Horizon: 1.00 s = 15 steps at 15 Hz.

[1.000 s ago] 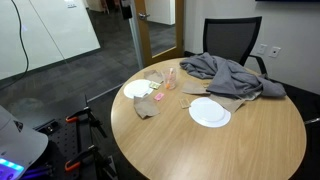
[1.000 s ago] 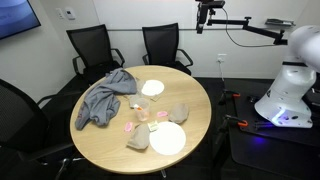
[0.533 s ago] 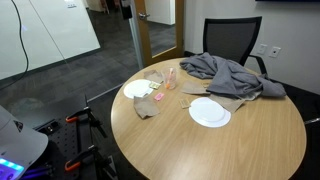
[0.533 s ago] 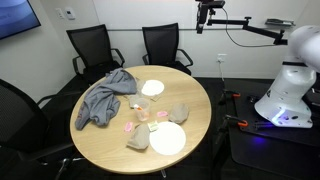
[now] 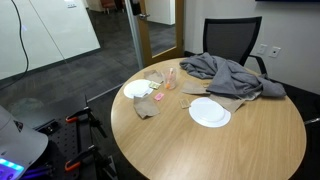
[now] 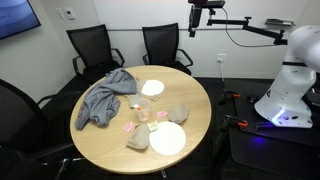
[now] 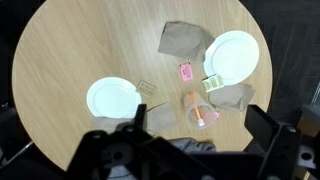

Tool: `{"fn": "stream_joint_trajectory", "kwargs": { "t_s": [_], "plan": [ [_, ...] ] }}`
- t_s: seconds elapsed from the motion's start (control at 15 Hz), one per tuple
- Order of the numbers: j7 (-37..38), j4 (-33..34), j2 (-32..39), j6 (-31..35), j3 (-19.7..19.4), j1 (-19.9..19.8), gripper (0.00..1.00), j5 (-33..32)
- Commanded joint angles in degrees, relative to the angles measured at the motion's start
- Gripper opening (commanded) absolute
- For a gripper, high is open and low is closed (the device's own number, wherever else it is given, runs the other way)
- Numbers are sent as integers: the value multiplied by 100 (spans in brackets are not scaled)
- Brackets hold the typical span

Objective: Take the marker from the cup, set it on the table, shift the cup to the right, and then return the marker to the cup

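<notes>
The clear cup (image 7: 197, 108) stands on the round tan table (image 7: 70, 50) with the orange marker (image 7: 198, 113) inside it. It also shows in an exterior view (image 5: 171, 74), beside the grey cloth (image 5: 232, 74). My gripper (image 7: 202, 132) is open and empty, and its dark fingers frame the bottom of the wrist view. It hangs high above the table, far from the cup, in both exterior views (image 6: 197, 20) (image 5: 134, 6).
Two white plates (image 7: 108, 97) (image 7: 232, 52), brown napkins (image 7: 183, 38) (image 7: 232, 97) and a small pink item (image 7: 186, 71) lie around the cup. Black chairs (image 6: 165, 45) stand at the table's edge. The wide tabletop in front of the plates is bare wood.
The gripper has shifted a little sideways, high above the table. Nothing on the table has moved.
</notes>
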Motion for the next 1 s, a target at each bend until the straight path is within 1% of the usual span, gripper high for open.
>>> {"fn": "stream_joint_trajectory", "kwargs": {
  "t_s": [0.0, 0.2, 0.53, 0.73, 0.93],
  "plan": [
    [203, 128, 302, 550, 296, 113, 100, -129],
    [301, 93, 571, 1169, 491, 188, 100, -160],
    [729, 111, 1261, 2000, 748, 221, 100, -283],
    [1212, 114, 1694, 2534, 902, 175, 100, -605],
    [1654, 201, 2135, 2960, 971, 181, 100, -920]
  ]
}}
